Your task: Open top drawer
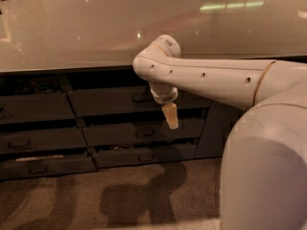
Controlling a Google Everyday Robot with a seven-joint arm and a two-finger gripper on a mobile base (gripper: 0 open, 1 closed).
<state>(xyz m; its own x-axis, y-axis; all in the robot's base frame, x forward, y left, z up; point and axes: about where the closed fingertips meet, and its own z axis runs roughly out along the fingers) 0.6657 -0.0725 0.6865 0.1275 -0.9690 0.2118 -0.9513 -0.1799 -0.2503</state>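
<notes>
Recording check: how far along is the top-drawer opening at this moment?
Done: nothing yet; the top drawer shows no pale interior and looks shut. In hand: the approach, with the pincer hanging point-down before the drawer front, just right of its handle, apparently clear of it. Left: grasp the handle and pull the drawer out.

Wide dark grey top drawer front [105,101], right end hidden behind the smooth white robot arm [211,80], small dark loop handle [140,98] half covered, tan-tipped gripper [170,116] hanging at five o'clock of it, grey left-hand drawer fronts [29,108] cut off at nine o'clock
</notes>
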